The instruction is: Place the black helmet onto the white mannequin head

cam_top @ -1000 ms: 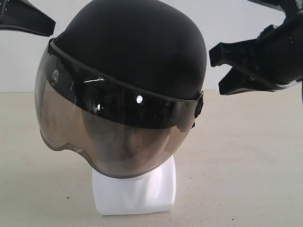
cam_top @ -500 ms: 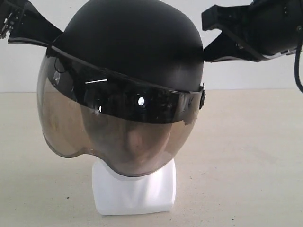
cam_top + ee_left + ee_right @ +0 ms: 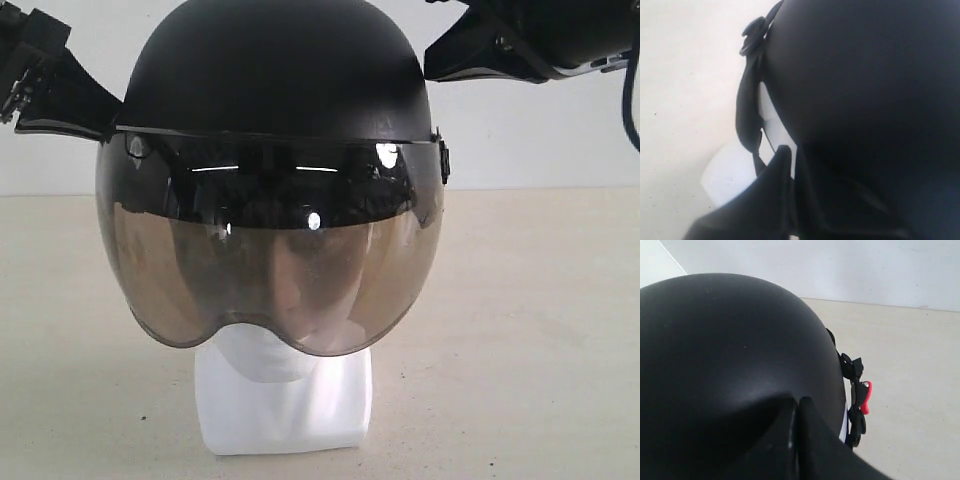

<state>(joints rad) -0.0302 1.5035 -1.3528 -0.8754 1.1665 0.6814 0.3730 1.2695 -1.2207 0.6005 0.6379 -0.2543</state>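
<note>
The black helmet (image 3: 275, 70) sits over the white mannequin head (image 3: 285, 405), level and facing the exterior camera. Its smoke-brown visor (image 3: 270, 260) is down, so the face shows only dimly through it. The chin, neck and square base stay uncovered below. My left gripper (image 3: 105, 115) is shut, its tip against the helmet's left side at the visor line. The right gripper (image 3: 432, 65) is shut too, its tip touching the shell high on the right. The wrist views show each pair of fingers, left (image 3: 790, 152) and right (image 3: 797, 402), pressed together against the matte shell.
The head stands on a pale beige tabletop (image 3: 540, 330) before a white wall (image 3: 530, 140). A black strap buckle with a red tab (image 3: 866, 395) hangs at the helmet's edge in the right wrist view.
The helmet turned from tilted and leftward to level and facing forward, and the chin now shows. The right gripper rose. The left gripper came in against the helmet's side.
</note>
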